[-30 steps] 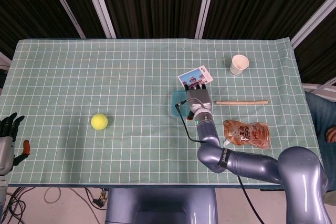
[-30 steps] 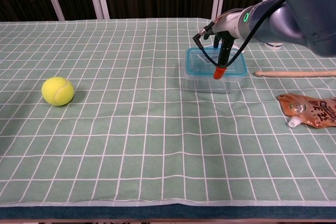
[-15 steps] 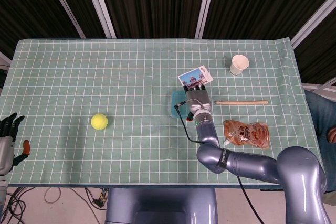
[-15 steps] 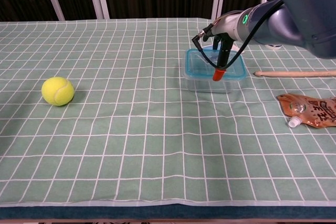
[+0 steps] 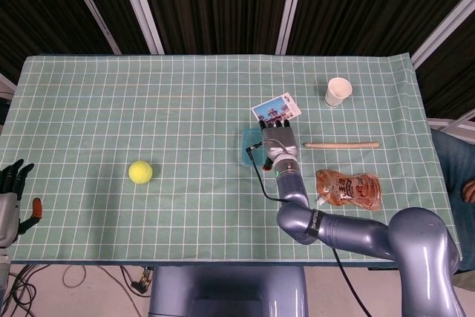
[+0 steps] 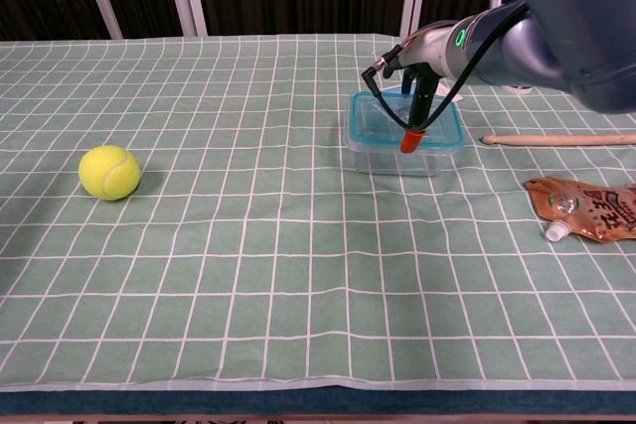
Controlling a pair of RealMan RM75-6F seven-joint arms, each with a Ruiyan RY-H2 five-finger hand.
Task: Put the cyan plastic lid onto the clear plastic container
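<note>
The right hand (image 6: 417, 96) hangs over the clear container (image 6: 405, 136), which stands on the tabletop (image 6: 248, 245) with the cyan lid (image 6: 383, 124) lying on top of it. A red-tipped finger points down and touches the lid; whether the hand grips the lid I cannot tell. The left hand (image 5: 10, 191) is held above the tabletop's left edge, fingers apart and holding nothing. A yellow ball (image 6: 109, 172), a photo card (image 5: 277, 109), a paper cup (image 5: 338, 92), a wooden stick (image 5: 341, 145) and a brown pouch (image 5: 349, 188) lie around.
</note>
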